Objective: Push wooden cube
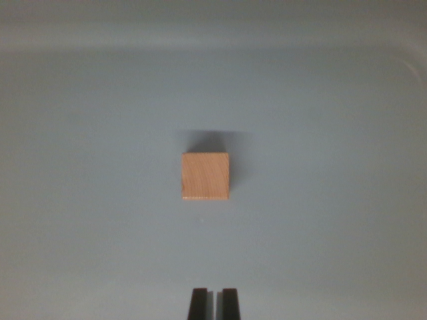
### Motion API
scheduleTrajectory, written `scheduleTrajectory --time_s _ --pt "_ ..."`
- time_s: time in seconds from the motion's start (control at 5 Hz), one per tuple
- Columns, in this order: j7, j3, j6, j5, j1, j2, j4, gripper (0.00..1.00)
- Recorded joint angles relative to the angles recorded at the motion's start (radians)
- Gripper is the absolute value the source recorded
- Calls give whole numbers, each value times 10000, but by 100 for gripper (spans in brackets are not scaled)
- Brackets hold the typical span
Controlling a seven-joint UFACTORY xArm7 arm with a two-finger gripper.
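only one wooden cube (pixel 205 176) was in view, and only one gripper (pixel 214 303); nothing else sat on the surface. two dark fingertips (pixel 198 304) of that gripper poked up from the bottom edge of the frame, just right of centre-bottom, standing side by side and upright. a thin sliver of light showed between them, so the jaws were very nearly closed, and they had hold of nothing.

the cube lay close to the middle of the frame, a touch left of the exact centre, and directly above the fingertips in the picture. it was well apart from them, with a bare stretch of surface between its lower edge and the tips. its top face showed as an almost even square, light tan to pale orange, with faint curved grain lines sweeping across it. the lower edge looked slightly darker, where a narrow strip of the near side face could be made out. its edges ran square to the frame, not turned. a soft dark shadow fell just above it and to its upper right.

the pale grey-blue table (pixel 87 220) filled the frame, with a lighter, blurred band running across the top and curving down at the upper right.
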Motion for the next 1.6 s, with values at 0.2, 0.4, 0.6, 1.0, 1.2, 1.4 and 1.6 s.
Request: scheduleTrajectory --time_s 0.2,0.4,0.6,1.0,1.2,1.4,1.6 --pt "0 0 0 0 0 0 0 0" --pt "12 4 -422 -2 -5 102 -317 0" --pt "12 4 -422 -2 -5 102 -317 0" --pt "23 9 -836 -3 -10 202 -629 0" --pt "35 14 -1286 -5 -16 311 -967 0" --pt "35 14 -1286 -5 -16 311 -967 0" --pt "48 19 -1760 -7 -22 426 -1322 0"
